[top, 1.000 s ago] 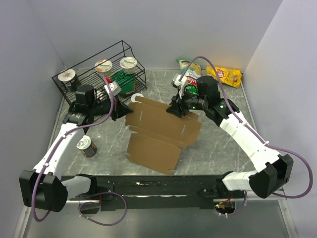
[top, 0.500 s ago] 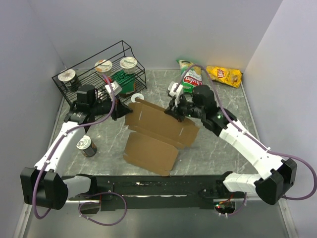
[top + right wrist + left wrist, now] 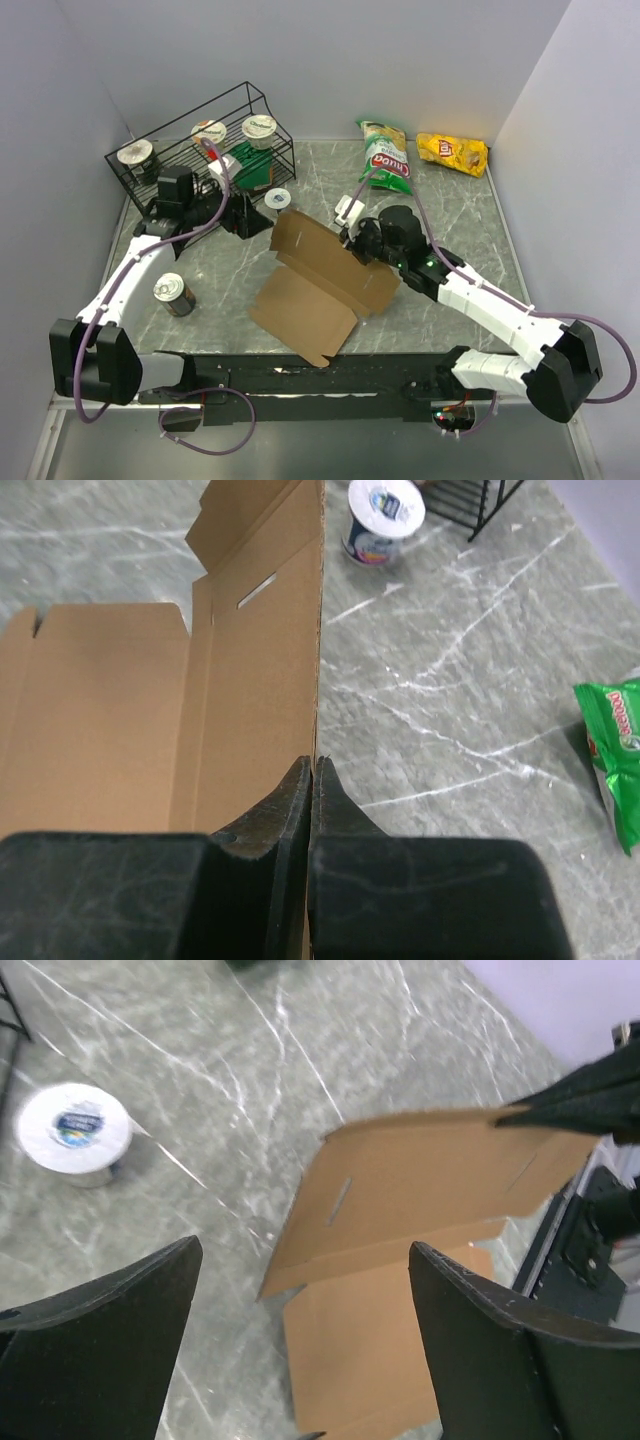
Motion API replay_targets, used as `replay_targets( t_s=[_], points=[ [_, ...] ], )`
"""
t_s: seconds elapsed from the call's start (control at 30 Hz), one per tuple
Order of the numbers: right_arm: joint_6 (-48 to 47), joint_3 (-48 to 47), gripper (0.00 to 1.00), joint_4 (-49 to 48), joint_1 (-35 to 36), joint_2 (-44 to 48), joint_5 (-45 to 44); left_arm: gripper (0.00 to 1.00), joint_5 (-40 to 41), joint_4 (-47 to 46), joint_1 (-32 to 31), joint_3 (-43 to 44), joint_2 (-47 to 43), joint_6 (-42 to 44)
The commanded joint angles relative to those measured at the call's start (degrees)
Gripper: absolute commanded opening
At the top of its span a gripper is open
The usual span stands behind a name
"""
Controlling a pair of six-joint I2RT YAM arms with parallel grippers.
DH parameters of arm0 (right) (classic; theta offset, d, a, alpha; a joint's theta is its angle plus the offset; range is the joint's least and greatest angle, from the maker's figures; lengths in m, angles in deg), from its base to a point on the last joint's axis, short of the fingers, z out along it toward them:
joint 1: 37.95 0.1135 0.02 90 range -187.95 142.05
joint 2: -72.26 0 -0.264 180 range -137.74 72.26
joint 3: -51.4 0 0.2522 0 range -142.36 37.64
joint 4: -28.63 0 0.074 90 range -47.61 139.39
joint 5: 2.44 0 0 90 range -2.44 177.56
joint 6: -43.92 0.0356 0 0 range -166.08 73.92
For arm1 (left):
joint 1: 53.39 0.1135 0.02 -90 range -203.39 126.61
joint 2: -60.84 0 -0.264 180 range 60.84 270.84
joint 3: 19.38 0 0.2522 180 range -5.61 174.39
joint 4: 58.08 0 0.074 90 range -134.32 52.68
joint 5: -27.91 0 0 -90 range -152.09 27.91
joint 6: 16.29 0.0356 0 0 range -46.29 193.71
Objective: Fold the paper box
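The paper box (image 3: pixel 312 285) is a flat brown cardboard sheet lying mid-table, its far panel tilted up off the surface. My right gripper (image 3: pixel 352 243) is shut on that raised panel's far edge. In the right wrist view the two fingers (image 3: pixel 300 800) pinch the thin cardboard edge of the paper box (image 3: pixel 250 680). My left gripper (image 3: pixel 252 215) hangs open just left of the box's far-left corner, not touching it. In the left wrist view it (image 3: pixel 305 1248) stands wide apart, with the paper box (image 3: pixel 420 1180) beyond it.
A black wire rack (image 3: pixel 165 150) with several cups stands at the back left. A white yogurt cup (image 3: pixel 279 199) sits near the box's corner. A tin can (image 3: pixel 173 295) stands at front left. Green (image 3: pixel 385 150) and yellow (image 3: pixel 452 152) chip bags lie at the back.
My left gripper let go of the box's left corner, opened and drew back. My right gripper shut on the far edge and moved down.
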Motion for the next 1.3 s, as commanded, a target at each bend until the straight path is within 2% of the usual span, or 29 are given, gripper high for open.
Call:
replay_targets(
  t_s=[0.0,0.1,0.23,0.47,0.67,0.8,0.9,0.93,1.1,1.17,1.27],
  points=[
    [-1.55,0.36,0.0,-4.69,0.33,-0.9,-1.27,0.9,0.05,-10.98,0.36,-0.9,-3.21,-4.25],
    [-1.55,0.1,0.0,-4.26,0.33,-2.66,0.39,0.89,-1.45,-15.14,-1.04,-1.53,-2.33,-6.63],
    [-1.38,0.45,0.0,-4.87,0.33,-5.12,1.36,0.91,1.71,-16.82,-3.24,0.93,0.91,-11.45],
    [-1.12,0.27,0.0,-4.69,0.42,-6.27,1.63,0.88,12.08,-14.2,-9.04,6.63,7.58,-14.63],
    [-0.94,0.45,0.0,-4.61,0.33,-6.62,1.1,0.85,11.83,-13.57,-10.01,8.05,11.64,-17.88],
    [-0.85,0.54,0.0,-4.78,0.42,-7.14,0.4,0.81,13.4,-8.93,-12.03,9.19,13.4,-17.36],
    [-0.85,0.71,0.0,-5.13,0.42,-7.32,-0.48,0.74,13.76,-7.86,-13.26,8.67,13.75,-17.36],
    [-0.85,0.71,0.0,-5.13,0.42,-7.32,-0.66,0.67,13.93,-7.16,-13.61,8.49,13.67,-17.19],
    [-0.85,0.45,0.0,-5.13,0.33,-7.58,-2.41,0.56,18.76,-2.15,-16.07,9.55,14.63,-15.6],
    [-0.85,0.62,0.0,-5.22,0.42,-7.59,-2.85,0.46,19.46,-1.18,-16.51,9.9,14.72,-15.95],
    [-0.76,0.54,0.0,-5.05,0.33,-8.11,-3.47,0.44,21.22,-1.44,-17.48,9.55,13.85,-16.92]
  ],
)
